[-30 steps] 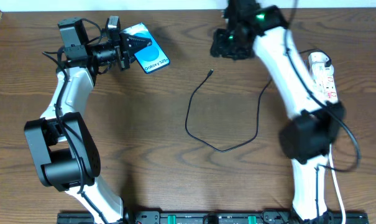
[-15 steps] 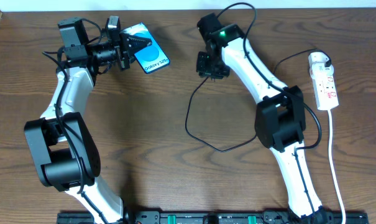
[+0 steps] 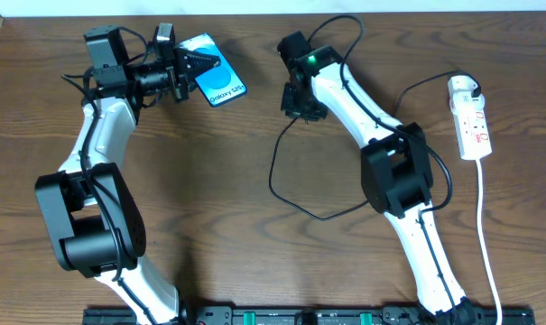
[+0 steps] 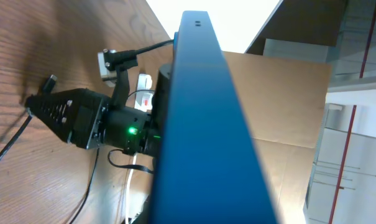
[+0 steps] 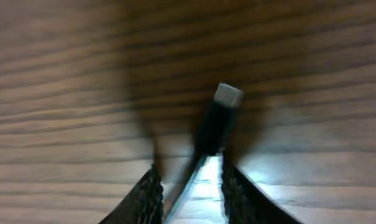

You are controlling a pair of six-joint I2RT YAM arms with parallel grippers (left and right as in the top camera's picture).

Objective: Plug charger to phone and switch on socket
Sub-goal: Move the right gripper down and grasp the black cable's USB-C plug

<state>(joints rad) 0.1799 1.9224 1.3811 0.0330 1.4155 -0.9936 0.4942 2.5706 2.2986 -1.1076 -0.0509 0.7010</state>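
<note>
My left gripper [image 3: 197, 65] is shut on the phone [image 3: 216, 79] and holds it at the back left, blue screen up. In the left wrist view the phone [image 4: 203, 124] fills the middle as a dark blue bar, hiding the fingers. The charger cable [image 3: 274, 171] loops over the table middle to a white plug [image 3: 462, 88] on the socket [image 3: 473, 122]. My right gripper [image 3: 301, 106] is low over the cable's connector end. In the right wrist view its fingers [image 5: 149, 190] stand apart with the cable between them, and the connector tip [image 5: 220, 115] lies just ahead of the right gripper [image 5: 191, 173].
The socket's white cord [image 3: 486, 235] runs down the right side to the front edge. The right arm [image 3: 363, 99] reaches across the back middle of the table. The left arm's base [image 3: 204, 315] stands at the front left.
The right arm has swung left from the back right and come down over the cable's connector end. The left gripper and the phone have not moved.
</note>
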